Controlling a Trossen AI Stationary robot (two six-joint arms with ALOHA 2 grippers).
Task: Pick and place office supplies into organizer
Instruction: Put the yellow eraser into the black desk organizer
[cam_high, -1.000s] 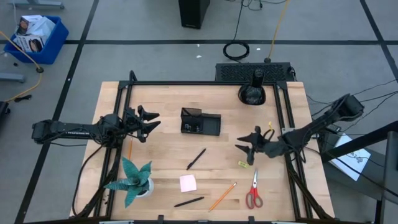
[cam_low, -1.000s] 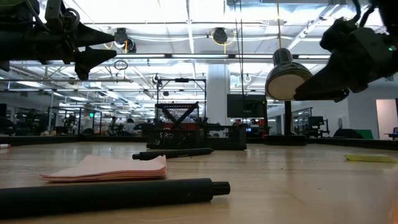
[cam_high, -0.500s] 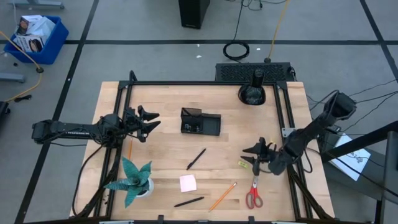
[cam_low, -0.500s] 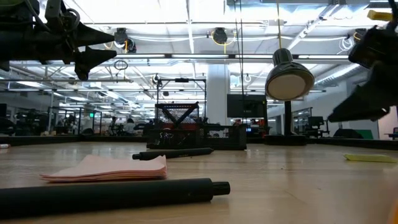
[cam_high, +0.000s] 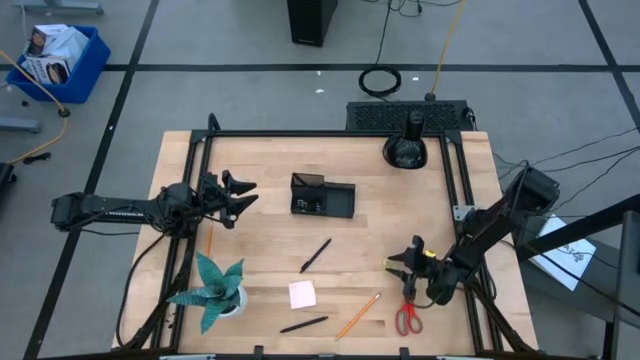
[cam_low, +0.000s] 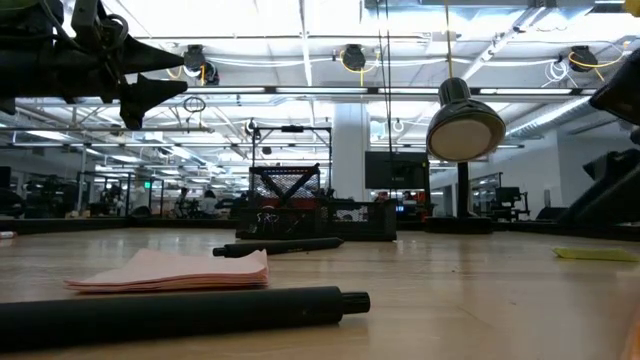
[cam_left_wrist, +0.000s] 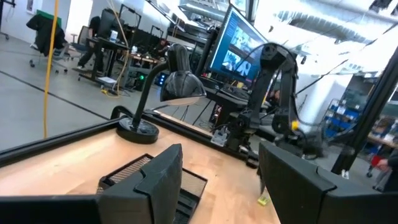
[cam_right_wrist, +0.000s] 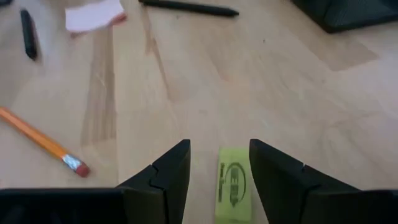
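Note:
My right gripper (cam_high: 408, 263) is open and low over the table's right near part. In the right wrist view its two fingers (cam_right_wrist: 219, 149) stand on either side of the small yellow piece (cam_right_wrist: 232, 184), which lies flat on the wood; I see no touch. The red-handled scissors (cam_high: 408, 309) lie just nearer the table's near edge. The black organizer (cam_high: 322, 197) stands at the table's middle, toward the far side. My left gripper (cam_high: 240, 192) hovers open by the table's left edge, well above the table (cam_low: 150, 75).
Two black pens (cam_high: 316, 254) (cam_high: 303, 324), an orange pencil (cam_high: 358, 315), a second pencil (cam_high: 209, 240) and a pink sticky-note pad (cam_high: 302, 294) lie on the near half. A teal spiky plant (cam_high: 215, 290) stands near left, a black lamp (cam_high: 405, 148) far right.
My right gripper has moved toward the table's near edge and down, tipping forward, and now stands over the yellow piece beside the scissors. In the low view it has dropped out of the upper right of the picture. Its fingers stay open. The left arm has kept still.

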